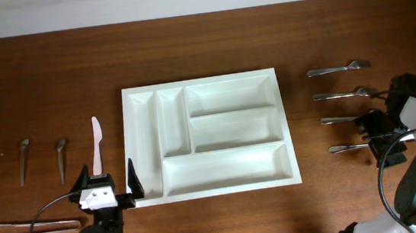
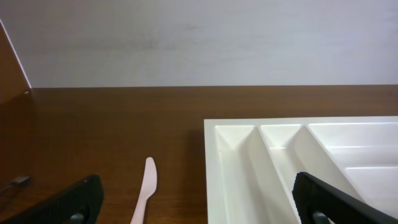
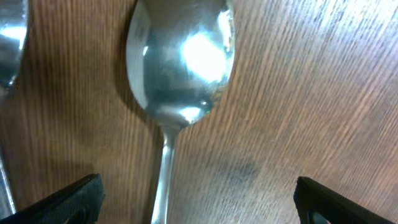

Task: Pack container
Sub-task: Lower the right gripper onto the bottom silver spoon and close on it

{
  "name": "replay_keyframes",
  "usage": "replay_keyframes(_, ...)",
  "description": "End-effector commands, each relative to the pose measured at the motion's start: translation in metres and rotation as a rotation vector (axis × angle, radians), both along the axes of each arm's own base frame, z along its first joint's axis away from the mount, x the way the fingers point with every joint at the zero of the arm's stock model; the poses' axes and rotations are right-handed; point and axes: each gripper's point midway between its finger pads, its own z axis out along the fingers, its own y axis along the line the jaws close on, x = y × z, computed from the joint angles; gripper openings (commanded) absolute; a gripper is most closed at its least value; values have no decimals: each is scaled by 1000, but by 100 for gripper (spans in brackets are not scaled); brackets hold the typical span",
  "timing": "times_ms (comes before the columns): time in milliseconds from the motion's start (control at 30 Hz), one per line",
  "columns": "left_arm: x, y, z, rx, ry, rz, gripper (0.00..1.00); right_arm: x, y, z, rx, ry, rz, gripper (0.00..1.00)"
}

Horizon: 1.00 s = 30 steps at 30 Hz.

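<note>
Spoon (image 3: 180, 56) fills my right wrist view, close under the camera; both sets of fingers are spread and holding nothing.

The right fingers (image 3: 68, 202) stand apart on either side of its handle, which runs back between them, so I judge a close would pinch across the long axis. The container (image 1: 234, 111) lies empty in the middle of the surface (image 1: 35, 72), to that arm's left, its wide compartments running the same way as the spoons. My left fingers (image 1: 133, 181) sit just beside its near left corner, a pale plastic knife (image 1: 97, 146) ahead of them.
</note>
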Motion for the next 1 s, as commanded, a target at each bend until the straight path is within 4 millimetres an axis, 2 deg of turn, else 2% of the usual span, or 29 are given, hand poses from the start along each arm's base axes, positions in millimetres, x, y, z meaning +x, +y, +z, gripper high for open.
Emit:
replay_keyframes(0, 0, 2, 0, 12, -1, 9, 99, -4, -5, -4, -34, 26, -11, 99)
replay_keyframes(967, 0, 2, 0, 12, -1, 9, 99, 5, -10, -8, -55, -6, -11, 99)
